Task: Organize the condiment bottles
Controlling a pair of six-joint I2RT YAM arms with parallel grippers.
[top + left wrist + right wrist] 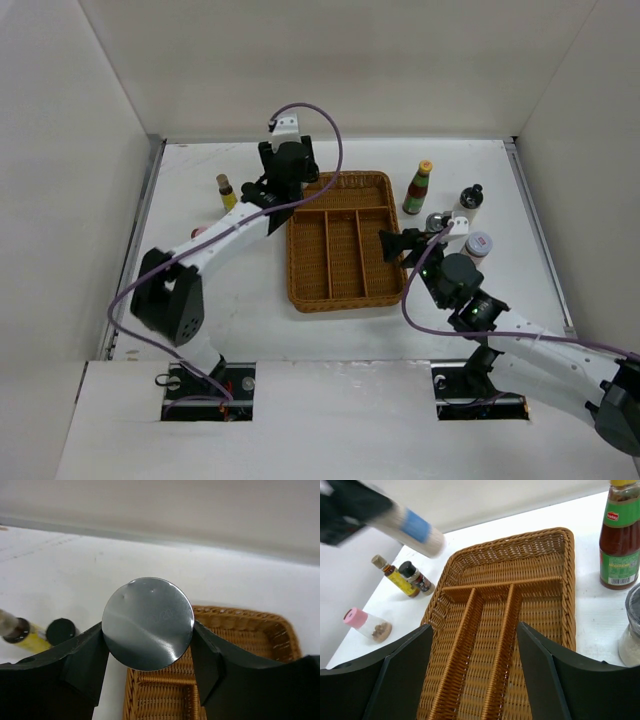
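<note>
Step in hand: carrying 1 silver-lidded shaker (pixel 148 622) to the woven basket (pixel 510 542). Your left gripper (pixel 149 632) is clamped on the shaker's lid, 1 finger pressed on each side, lid facing the wrist camera.

Where it is: the right wrist view shows the shaker tilted and apparently clear of the table, near the basket's far-left corner, with its body sticking out past the fingers. No bottle lies in any of the basket's compartments.

Next move, as a judgement: bring the shaker over 1 compartment, turn it upright or lay it along a divider, lower it and release. Tilted as it is, it could catch the rim.

Pose: your left arm is stretched far across the table. Your right arm is bent, and the right gripper (pixel 474 630) hangs over the basket's near-right side, fingers apart with nothing between them.

The sauce bottle (pixel 620 540) stands right of the basket. The yellow bottle (pixel 395 575) and pink-capped shaker (pixel 367 625) are to its left.
</note>
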